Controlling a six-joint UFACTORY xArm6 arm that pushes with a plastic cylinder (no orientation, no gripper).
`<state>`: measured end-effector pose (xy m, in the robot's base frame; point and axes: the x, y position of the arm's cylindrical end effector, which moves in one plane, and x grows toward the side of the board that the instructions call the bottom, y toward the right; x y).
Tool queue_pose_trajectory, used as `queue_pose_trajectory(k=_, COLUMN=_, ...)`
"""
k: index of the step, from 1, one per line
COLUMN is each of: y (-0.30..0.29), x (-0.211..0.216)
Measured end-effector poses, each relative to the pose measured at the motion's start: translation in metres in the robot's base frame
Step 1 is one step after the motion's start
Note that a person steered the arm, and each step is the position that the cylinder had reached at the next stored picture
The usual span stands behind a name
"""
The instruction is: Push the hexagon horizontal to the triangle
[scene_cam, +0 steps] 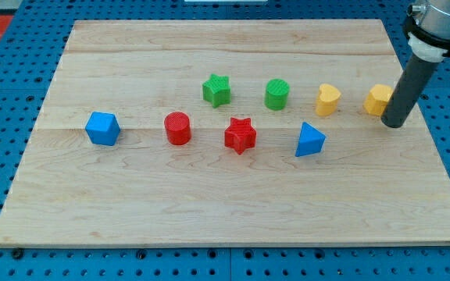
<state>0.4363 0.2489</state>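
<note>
My tip [394, 123] touches the right side of the yellow hexagon [378, 100], probably, since the rod partly hides it. There is no claw. The blue triangle [309, 140] lies lower left. Next: push the hexagon down toward the triangle's row.

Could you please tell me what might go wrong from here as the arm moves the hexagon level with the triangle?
1. My tip sits at the right side of the yellow hexagon, seemingly touching it. A push toward the view's left could drive it into the yellow heart close by.
2. The blue triangle lies lower and further left, so an off-centre push may spin the hexagon or let it slip off the tip.
3. The hexagon is near the board's right edge; a stray nudge could send it off.
</note>
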Motion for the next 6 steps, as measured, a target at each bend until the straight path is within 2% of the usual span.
queue_pose_trajectory(k=1, y=0.027, x=-0.030)
queue_pose_trajectory(k=3, y=-0.031, x=-0.078)
queue_pose_trajectory(k=4, y=-0.063, x=-0.045)
queue_pose_trajectory(k=5, y=-0.056, x=0.004)
queue_pose_trajectory(k=6, y=-0.046, x=-0.022)
